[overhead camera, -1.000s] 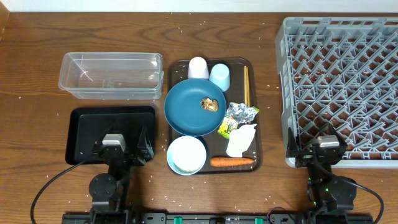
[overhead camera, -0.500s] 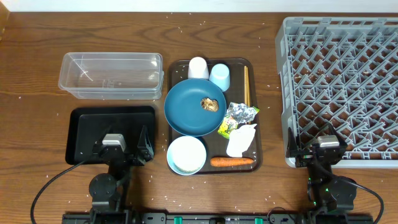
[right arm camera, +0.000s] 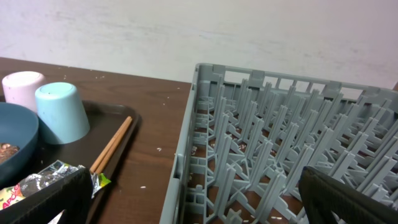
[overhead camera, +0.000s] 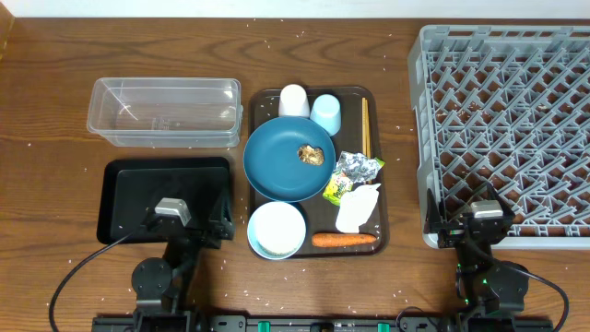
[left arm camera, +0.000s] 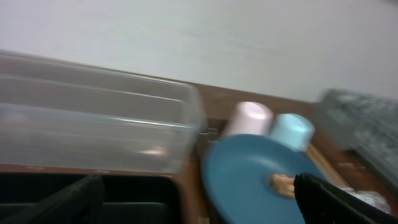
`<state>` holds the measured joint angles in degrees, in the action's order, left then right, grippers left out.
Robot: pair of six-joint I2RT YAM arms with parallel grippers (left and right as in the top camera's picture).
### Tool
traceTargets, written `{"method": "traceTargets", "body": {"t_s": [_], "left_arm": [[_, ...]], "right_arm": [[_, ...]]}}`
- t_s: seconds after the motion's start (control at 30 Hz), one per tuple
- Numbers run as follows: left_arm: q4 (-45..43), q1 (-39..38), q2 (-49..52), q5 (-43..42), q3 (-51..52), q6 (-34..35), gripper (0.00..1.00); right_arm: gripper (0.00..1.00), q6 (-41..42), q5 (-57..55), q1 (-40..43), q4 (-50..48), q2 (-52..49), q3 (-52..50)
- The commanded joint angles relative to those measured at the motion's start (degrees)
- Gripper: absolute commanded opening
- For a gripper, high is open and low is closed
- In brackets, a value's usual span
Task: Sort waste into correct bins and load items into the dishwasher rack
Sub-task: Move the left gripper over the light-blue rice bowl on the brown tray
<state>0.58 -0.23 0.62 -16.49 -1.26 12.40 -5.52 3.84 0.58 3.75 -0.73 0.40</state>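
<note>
Along the near edge of the brown serving tray [overhead camera: 318, 221], the orange carrot [overhead camera: 343, 240] lies crosswise, long axis left to right, roughly midway between the arms. Both the left pincer [overhead camera: 188, 214] and the right pincer [overhead camera: 479, 214] sit released, empty; the white bowl [overhead camera: 277, 229] stands between carrot and left pincer.

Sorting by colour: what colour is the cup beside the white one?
The cup is light blue; clearest overhead.

- The dark wood-grain counter [overhead camera: 55, 92] carries 4 large things.
- Left: a clear plastic container [overhead camera: 164, 140], and nearer the robot, slightly apart from it, a shallow black tray [overhead camera: 124, 198].
- Middle: a brown serving tray [overhead camera: 265, 106].
- Right: a grey dishwasher rack [overhead camera: 502, 120].
- Tiny white grains [overhead camera: 277, 43] lie scattered over the bare wood.
</note>
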Motion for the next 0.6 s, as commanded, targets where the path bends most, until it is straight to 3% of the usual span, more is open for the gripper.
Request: {"method": "traceTargets", "body": {"t_s": [0.0, 0.2, 0.43, 0.57], "left_arm": [[1.46, -0.24, -0.39, -12.7, 1.03, 12.48, 0.98], [1.44, -0.22, -0.39, -12.87, 1.03, 25.92, 0.98], [-3.43, -0.22, -0.39, -11.43, 1.03, 28.76, 0.98], [-10.8, -0.24, -0.39, -17.11, 1.03, 35.19, 0.98]], "right_arm": [[0.99, -0.35, -0.61, 0.52, 0.28, -0.04, -0.09], [0.99, -0.33, -0.61, 0.52, 0.28, -0.04, -0.09], [0.99, -0.35, -0.61, 0.52, 0.28, -0.04, -0.09], [0.99, -0.35, -0.61, 0.52, 0.28, -0.04, -0.09]]}}
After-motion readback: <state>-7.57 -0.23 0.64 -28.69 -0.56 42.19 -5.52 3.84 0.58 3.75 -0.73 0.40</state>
